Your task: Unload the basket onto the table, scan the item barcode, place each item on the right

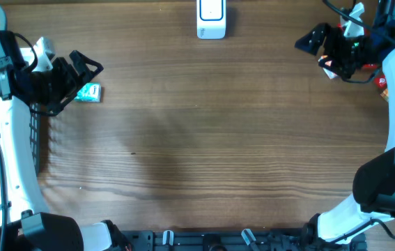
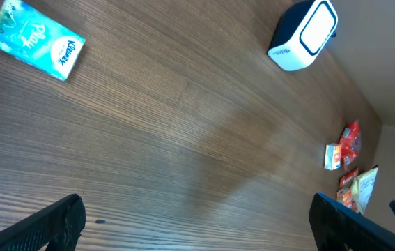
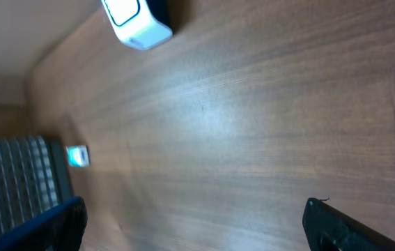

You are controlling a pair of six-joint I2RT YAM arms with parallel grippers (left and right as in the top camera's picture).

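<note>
The Kleenex tissue pack point(image 1: 90, 93) is lying flat on the wooden surface point(image 1: 204, 139) near its left edge, printed teal face up, just beside the left gripper point(image 2: 196, 209). In the overhead view its long axis is running roughly left to right across the surface, slightly tilted. From the left wrist camera, the end carrying the brand logo is pointing toward the middle of the surface. No barcode is showing on the upper face, so it is probably sitting underneath or on an edge.

The left gripper is standing fully open and holding nothing, its wrist camera looking past the pack rather than down onto it. To pick up well, it should be centring over the pack and closing across the short width, leaving the ends free. That grip should also be allowing a turn, so the hidden face ends up toward the scanner point(image 1: 211, 19), which is standing at the far edge, well apart from the pack.

The right gripper point(image 3: 196, 206) is hanging open and empty at the far right, near some snack packets point(image 2: 350, 164). A wire basket point(image 3: 12, 174) is sitting beside the pack.
</note>
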